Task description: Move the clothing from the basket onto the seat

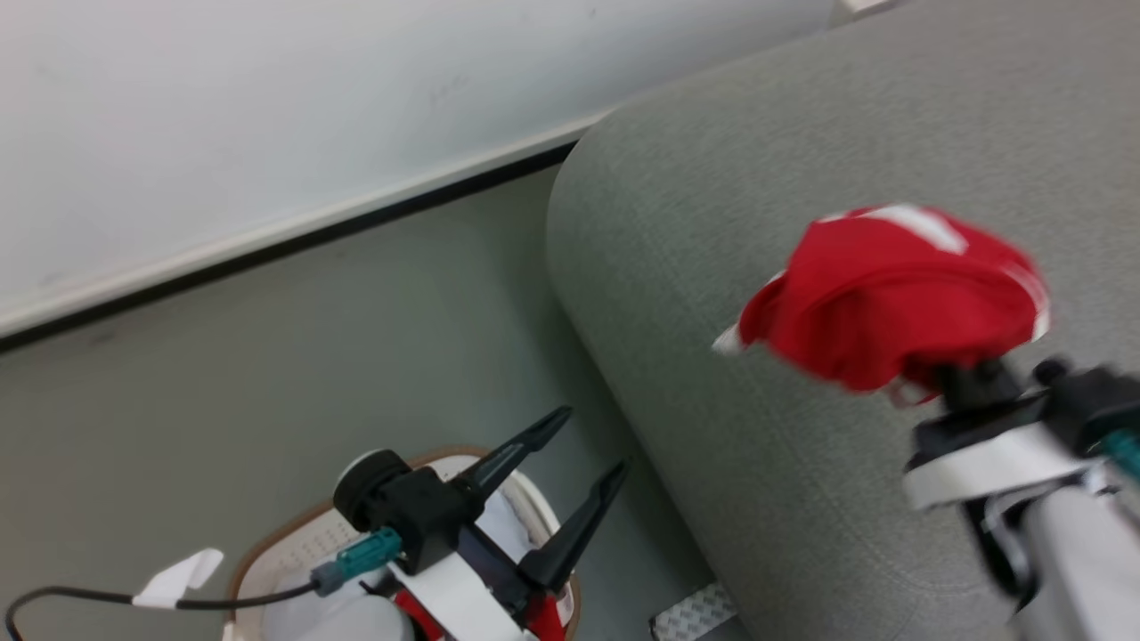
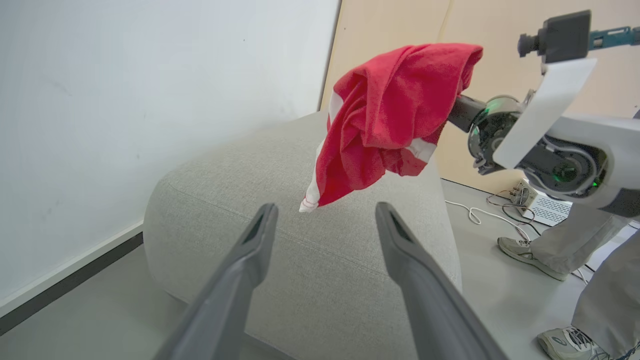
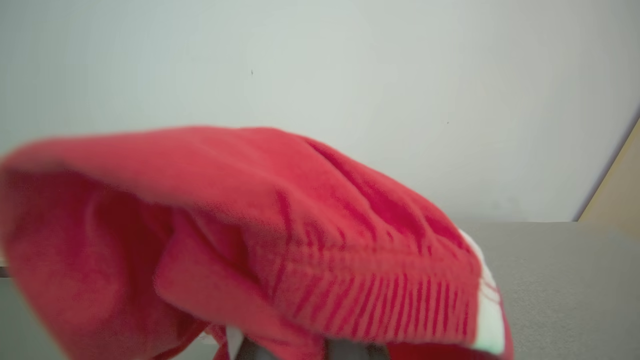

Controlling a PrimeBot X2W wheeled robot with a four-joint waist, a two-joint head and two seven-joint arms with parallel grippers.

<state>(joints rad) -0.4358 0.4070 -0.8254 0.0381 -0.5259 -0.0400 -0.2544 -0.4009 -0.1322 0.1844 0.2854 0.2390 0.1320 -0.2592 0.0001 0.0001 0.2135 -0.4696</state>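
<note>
- Cloth of this kind is judged soft, light and limp: the red garment (image 1: 891, 294) is seen bunched and drooping from a single pinch, with a white-trimmed corner hanging lowest.
- No breakage is to be feared. Slipping out of a thin pinch and snagging on the way out of the basket are judged the likelier troubles.
- A hold is best taken on a thick fold or a gathered ridge, so that several layers are caught between the fingers and not one loose edge.
- The red garment is held in the air above the seat (image 1: 757, 178). In the left wrist view its lowest corner hangs over the grey cushion without touching it.
- The right gripper (image 1: 966, 378) is closed tight on the red garment, and its fingertips are buried in the folds draped over and around them.
- The left gripper (image 1: 595, 438) is spread wide, with nothing between its fingers and nothing touched. It is poised above the basket (image 1: 312, 512), which stands on the floor just beside the seat.
- More red clothing (image 1: 543, 614) is glimpsed in the basket under the left gripper, so the task is judged only partly done.
- A release over the middle of the seat is judged to be the next move called for.
</note>
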